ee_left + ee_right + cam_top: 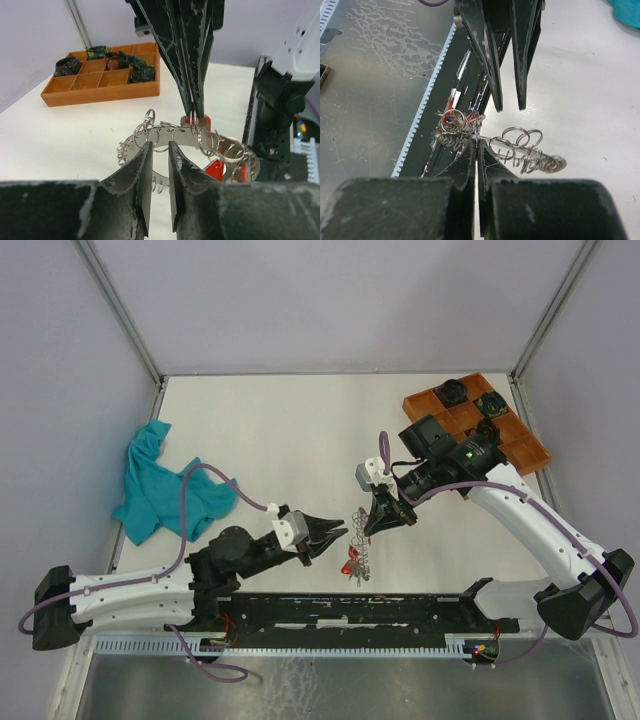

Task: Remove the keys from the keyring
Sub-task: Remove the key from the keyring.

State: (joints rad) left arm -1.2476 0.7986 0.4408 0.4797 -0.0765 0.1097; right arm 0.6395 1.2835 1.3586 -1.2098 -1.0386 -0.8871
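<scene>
A: Top view first. Where's the keyring (358, 558)?

B: Lower centre, apparently lifted off the surface (300, 420). The right hand (372, 527) is clamped on it, and red-tagged keys (348, 567) dangle beneath. The left hand (335, 533) sits just to its left.

A: Left wrist view?

B: The coil arcs across mid-frame, with small split rings (148, 121) strung along it. The right hand (194, 116) comes down from the top, pinched tight on the coil. At the bottom the left hand's fingers (140, 175) stand slightly apart, gripping nothing, with several rings just past their tips.

A: Right wrist view?

B: The right hand's own fingers (467, 160) are closed on the coil at lower centre. The left hand (509, 105) is at the top, its fingers parted.

A: How will it handle?

B: It's light, springy, slick thin wire, so I'd expect it to flex and swing. Best to pinch a key's tag or split ring close to the coil.
</scene>
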